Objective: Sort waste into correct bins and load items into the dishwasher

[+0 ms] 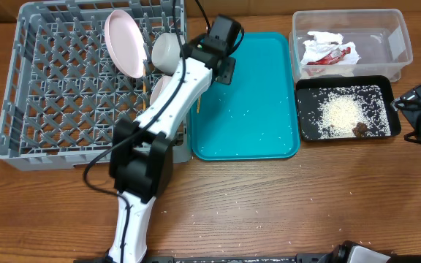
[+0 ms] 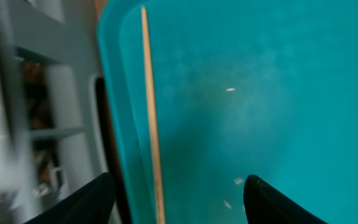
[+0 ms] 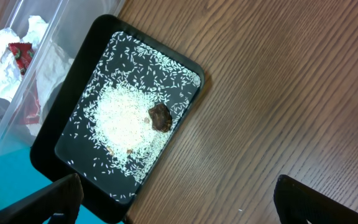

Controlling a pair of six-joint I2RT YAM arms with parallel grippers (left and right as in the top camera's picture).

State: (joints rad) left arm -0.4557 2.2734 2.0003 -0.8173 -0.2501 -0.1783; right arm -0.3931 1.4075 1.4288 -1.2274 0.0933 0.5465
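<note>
The left pincer [image 1: 225, 67] hangs over the upper left corner of the teal tray [image 1: 258, 109], its jaws fairly wide with nothing gripped. In its wrist view one thin chopstick [image 2: 151, 112] lies flat on the tray just inside the left rim, running down towards the gap between the fingertips [image 2: 92, 199]; a few rice grains [image 2: 230, 89] lie scattered to its right.

The left arm crosses the right edge of the dish rack [image 1: 42, 95] at the left of the overhead view and hides part of it. A pink plate [image 1: 126, 42] stands on edge in the rack's upper right, and a white bowl [image 1: 168, 50] is just beside it.

At the upper right, the clear tub [image 1: 393, 40] holds the red wrapper [image 1: 335, 57] and tissue [image 1: 319, 45]. Directly below it the black tray [image 1: 307, 128] carries heaped rice [image 1: 340, 112] and a brown scrap [image 1: 358, 130].

The right pincer [image 1: 414, 115] is at the right edge of the worktop [image 1: 269, 204], beside the black tray, jaws wide and empty.
</note>
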